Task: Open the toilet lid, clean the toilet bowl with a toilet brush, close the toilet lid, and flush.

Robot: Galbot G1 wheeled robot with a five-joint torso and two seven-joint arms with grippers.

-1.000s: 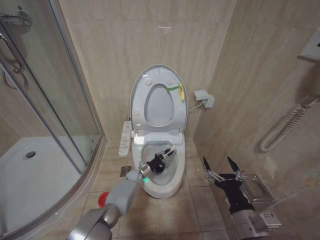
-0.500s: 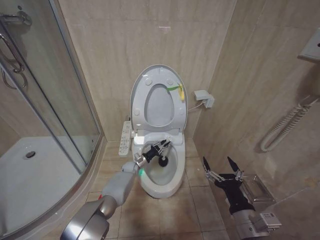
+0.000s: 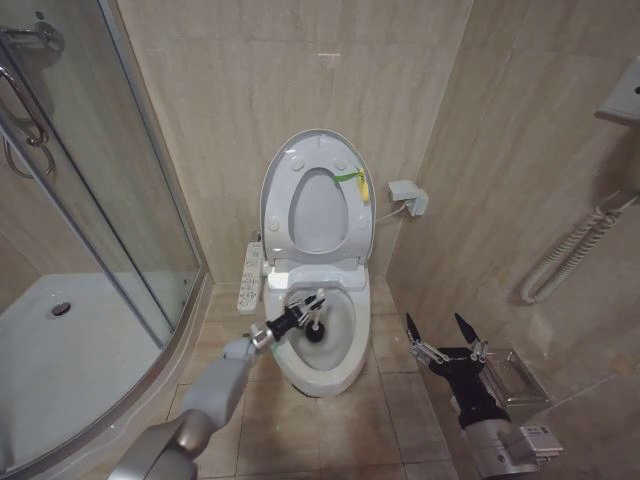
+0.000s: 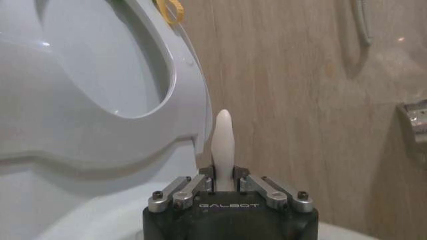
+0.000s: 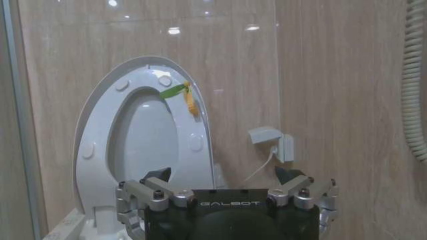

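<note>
Scrubbing stage: we judge we're mid-clean, lid closing + flush not yet done.
Shower enclosure (image 3: 90,300): glass corner unit on our left, well apart from the work, no role here.
Toilet bowl (image 3: 322,372): white, on the tiled floor against the back wall; button panel (image 3: 250,277) along its left side.
Toilet lid (image 3: 275,180): raised w/ the seat, leaning on the wall so the bowl is open for the brush; a yellow-green tag (image 3: 355,180) sits near its upper right edge.
Left arm: reaches fwd from low left across the bowl rim, so the brush angles down inside.
Left hand (image 3: 300,315): over the bowl, pinching the toilet brush (image 3: 313,330) by its thin white handle; wrist view shows the handle tip (image 4: 223,145) sticking up betw. the pressed-in fingers. Dark head is down in the bowl; contact w/ the ceramic we can't confirm.
Right hand (image 3: 446,335): parked low to the right of the toilet, fingers spread, holding nothing, clear of the left arm.
</note>
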